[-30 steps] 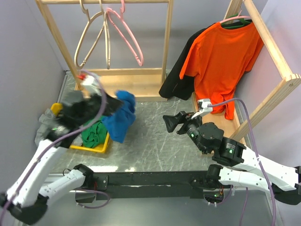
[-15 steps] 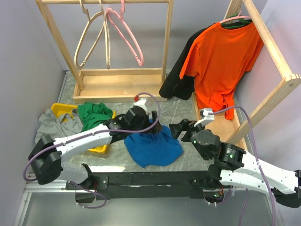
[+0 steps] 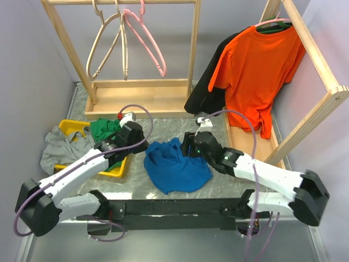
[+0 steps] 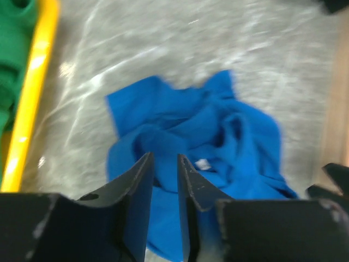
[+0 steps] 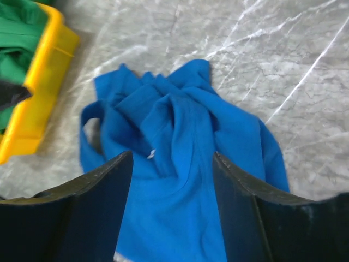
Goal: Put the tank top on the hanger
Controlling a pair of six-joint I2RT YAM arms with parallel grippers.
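Seen from above, the tank top (image 3: 177, 170) lies crumpled on the marble table (image 3: 163, 128) between the arms. The right gripper (image 3: 188, 145) is at its far edge, and the hanger (image 3: 148, 46) hangs on the rack (image 3: 192, 49). In the left wrist view, the left gripper (image 4: 163, 158) shows a narrow slit between its fingers and grips nothing. In the right wrist view, the jaws stand wide apart and empty above the bunched blue cloth, whose white label (image 5: 151, 154) is showing.

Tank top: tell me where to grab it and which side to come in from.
Take the tank top by the strap loop on its side toward the yellow bin; it lies open, with table showing through. Come straight down, jaws across the thin band. The rest is a crumpled heap, likely to catch several layers.
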